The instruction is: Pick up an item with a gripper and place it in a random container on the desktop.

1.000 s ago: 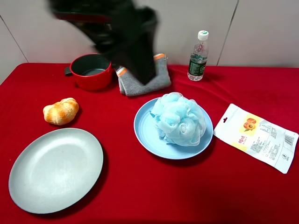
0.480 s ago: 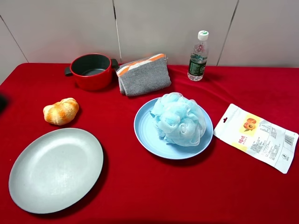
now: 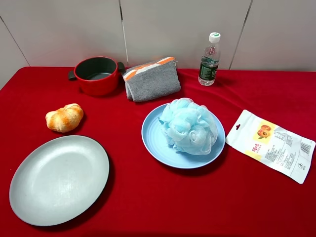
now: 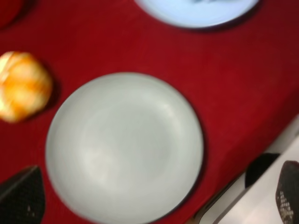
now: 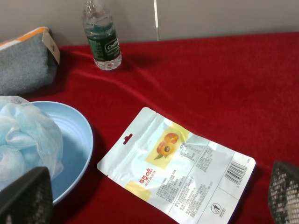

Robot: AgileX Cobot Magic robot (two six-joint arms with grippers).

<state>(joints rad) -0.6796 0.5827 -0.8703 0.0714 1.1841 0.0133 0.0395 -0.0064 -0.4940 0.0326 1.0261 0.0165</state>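
Observation:
The light blue and white mesh pouf [image 3: 189, 126] rests in the round light blue plate [image 3: 154, 143] in the middle of the red-covered desktop [image 3: 163, 207]. Neither arm shows in the exterior view. In the left wrist view my left gripper [image 4: 155, 195] is open and empty, with its fingertips [image 4: 21, 196] wide apart above the grey-green plate [image 4: 124, 147]. The blue plate's edge [image 4: 196, 11] shows far off. In the right wrist view my right gripper [image 5: 155, 193] is open and empty, set back from the pouf [image 5: 23, 140] and the blue plate [image 5: 77, 140].
A bread roll [image 3: 64, 117] lies at the left, above the large grey-green plate [image 3: 59, 178]. A red pot [image 3: 96, 75], a grey pouch [image 3: 150, 80] and a water bottle [image 3: 210, 59] stand at the back. A snack packet [image 3: 271, 144] lies at the right.
The black arm that blurred across the back left a second ago has withdrawn to the left, out of the exterior view. The pouf and plates have not moved.

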